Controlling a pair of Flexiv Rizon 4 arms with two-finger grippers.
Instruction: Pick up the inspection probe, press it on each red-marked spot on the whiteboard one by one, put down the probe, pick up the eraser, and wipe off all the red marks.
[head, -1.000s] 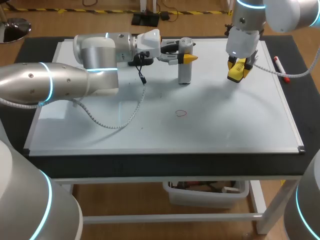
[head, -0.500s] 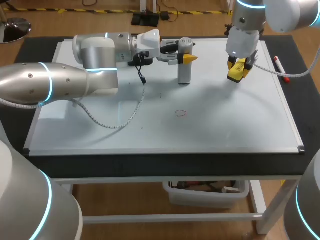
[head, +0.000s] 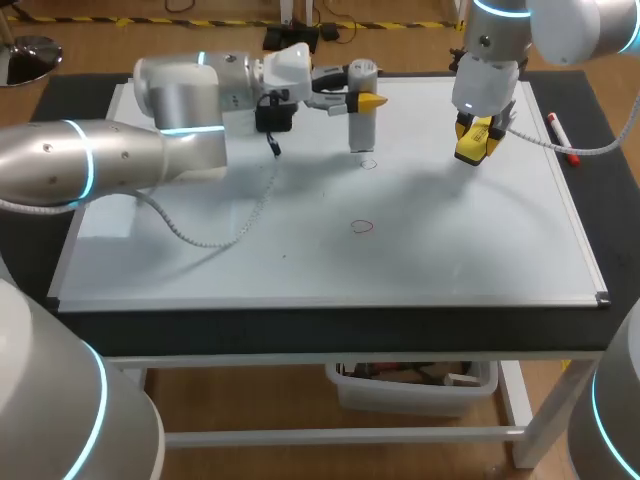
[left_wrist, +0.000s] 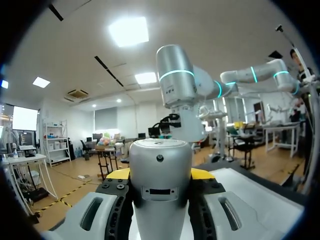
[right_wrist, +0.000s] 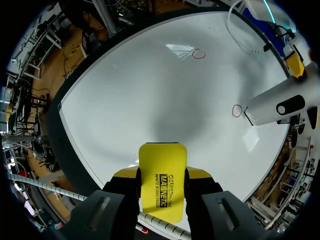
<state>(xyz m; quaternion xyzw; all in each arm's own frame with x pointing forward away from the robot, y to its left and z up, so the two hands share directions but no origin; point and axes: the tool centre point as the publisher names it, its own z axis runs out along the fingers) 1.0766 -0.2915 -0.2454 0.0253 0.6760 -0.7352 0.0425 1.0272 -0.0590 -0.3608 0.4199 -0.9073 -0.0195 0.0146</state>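
Observation:
The inspection probe (head: 360, 115), a silver cylinder, hangs upright just above the whiteboard (head: 480, 250) at the back middle, with my left gripper (head: 364, 98) shut on its upper part. The left wrist view shows the probe (left_wrist: 161, 185) filling the gap between the yellow fingertips (left_wrist: 118, 173). One small red ring (head: 368, 163) lies just in front of the probe's foot, a second red ring (head: 362, 226) nearer the middle. My right gripper (head: 474, 140) hovers at the back right, shut on the yellow eraser (right_wrist: 161, 182). From that wrist I see both rings (right_wrist: 237, 110) (right_wrist: 199, 54) and the probe (right_wrist: 275, 107).
A red marker pen (head: 560, 138) lies by the whiteboard's right edge. A thin cable (head: 250, 215) from my left arm trails across the left part of the board. The board's front edge (head: 330, 303) runs along the dark table front.
My left arm has lifted the probe off the board and drawn it slightly back and left, uncovering a red ring where it stood. The right arm and eraser have stayed put.

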